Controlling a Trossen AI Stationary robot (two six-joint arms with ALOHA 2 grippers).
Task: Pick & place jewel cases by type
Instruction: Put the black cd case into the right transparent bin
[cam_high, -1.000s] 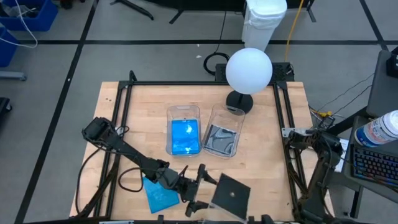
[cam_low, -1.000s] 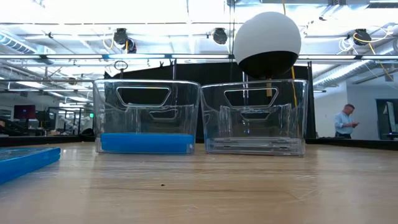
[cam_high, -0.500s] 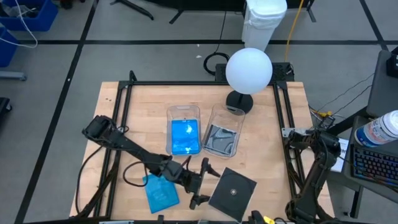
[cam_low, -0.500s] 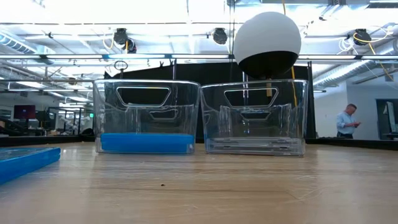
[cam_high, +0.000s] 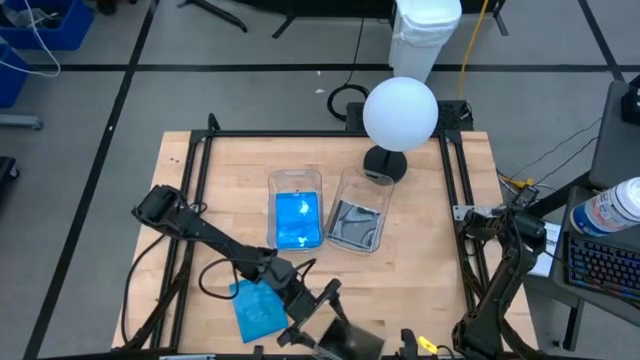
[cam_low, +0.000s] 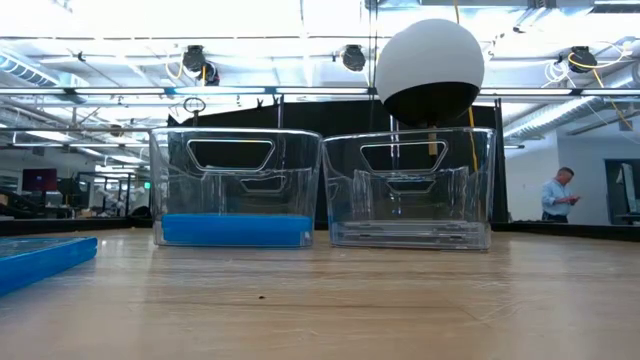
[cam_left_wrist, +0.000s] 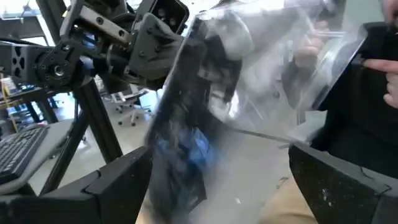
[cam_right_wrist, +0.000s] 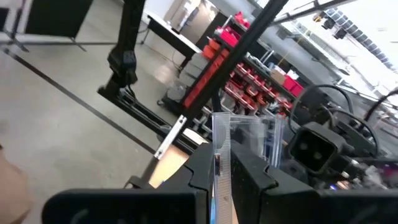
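Two clear rectangular plastic tubs (cam_high: 296, 180) stand side by side mid-table; I see blue cases lying in the left-hand one and grey ones in the other. One bright translucent blue jewel case (cam_high: 258, 310) lies flat on the wood at the near edge, just beside my left arm. My left gripper (cam_high: 312, 322) hangs at the near edge with its fingers (cam_left_wrist: 118, 180) spread wide, gripping nothing. Straight ahead of it is a clear, dark-backed jewel case (cam_left_wrist: 211, 112), blurred and tilted, off the table. My right gripper (cam_right_wrist: 221, 165) is pinched tight on that case's thin edge. I cannot tell whether the left fingers touch it.
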